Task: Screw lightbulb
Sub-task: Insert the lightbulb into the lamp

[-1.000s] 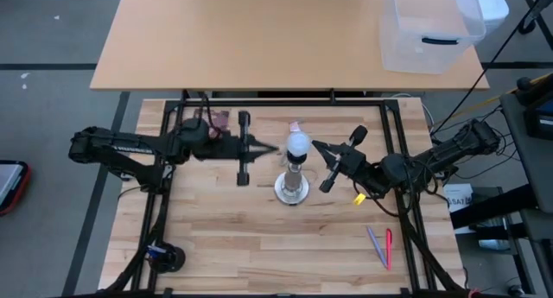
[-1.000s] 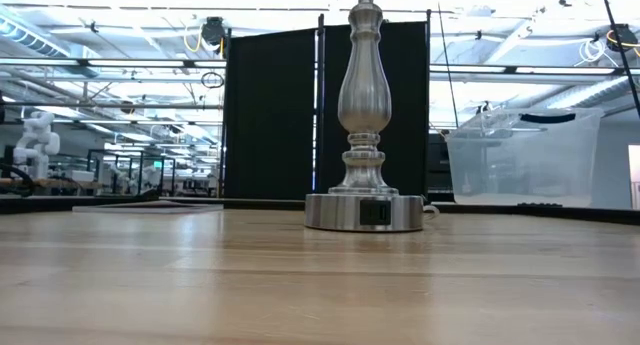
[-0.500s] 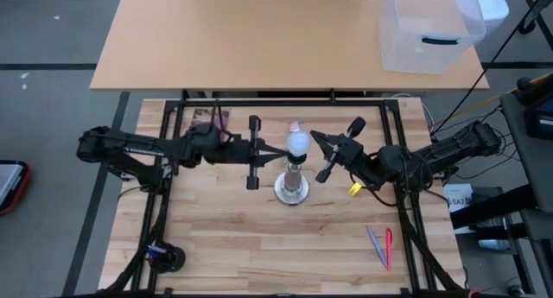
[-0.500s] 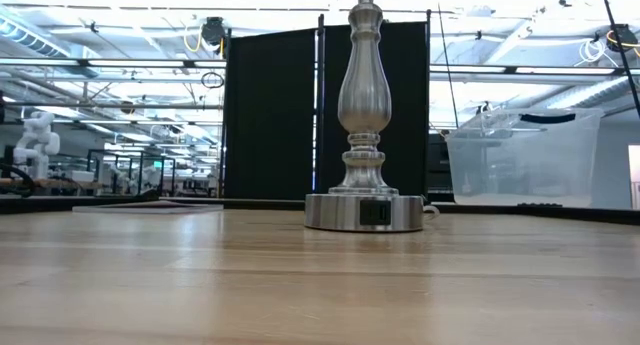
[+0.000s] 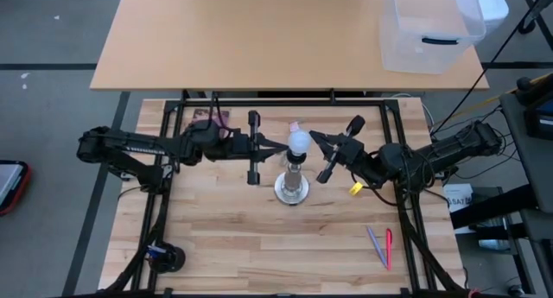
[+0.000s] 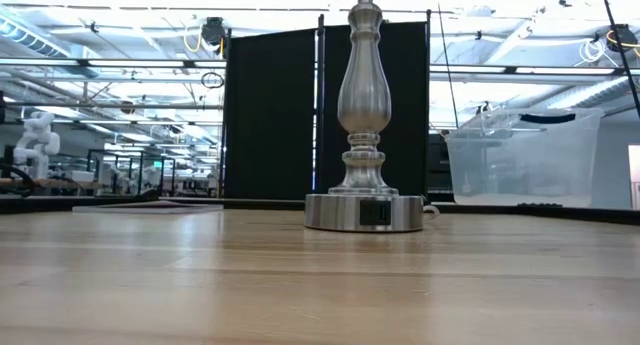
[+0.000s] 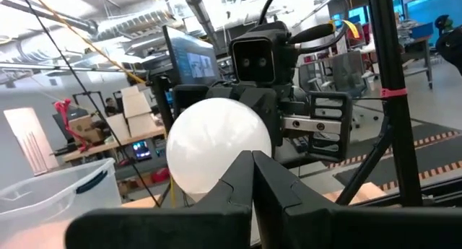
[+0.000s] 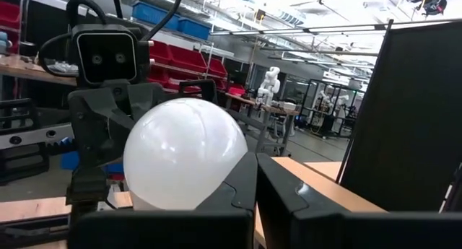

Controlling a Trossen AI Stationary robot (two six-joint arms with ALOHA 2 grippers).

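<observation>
The lightbulb (image 5: pixel 298 142), a frosted white globe, stands upright on top of the silvery lamp stand (image 5: pixel 292 187) at the table's middle. The low view shows only the stand's round base (image 6: pixel 364 213) and stem. My left gripper (image 5: pixel 282 147) comes in level from the table's left, shut, with its tip at the globe's left side (image 7: pixel 216 144). My right gripper (image 5: pixel 314 137) comes in level from the right, shut, with its tip at the globe's right side (image 8: pixel 184 155). The two grippers face each other across the bulb. My left gripper's shut tip stands at the globe's left flank (image 7: pixel 238 166), level with it; whether it touches the glass I cannot tell. My right gripper's shut tip stands at the globe's right flank (image 8: pixel 234 169), also level; whether it touches I cannot tell.
A small pink-tipped clear wrapper (image 5: pixel 294 125) lies just beyond the lamp stand. Two pens (image 5: pixel 381 246) lie at the table's near right. A small dark object (image 5: pixel 164 256) sits at the near left corner. A clear plastic bin (image 5: pixel 428 30) stands on the far table.
My left gripper has moved toward the table's right, up to the bulb, staying shut. My right gripper has swung a little toward the far edge and closer to the bulb, also shut. The bulb and lamp stand have not moved.
</observation>
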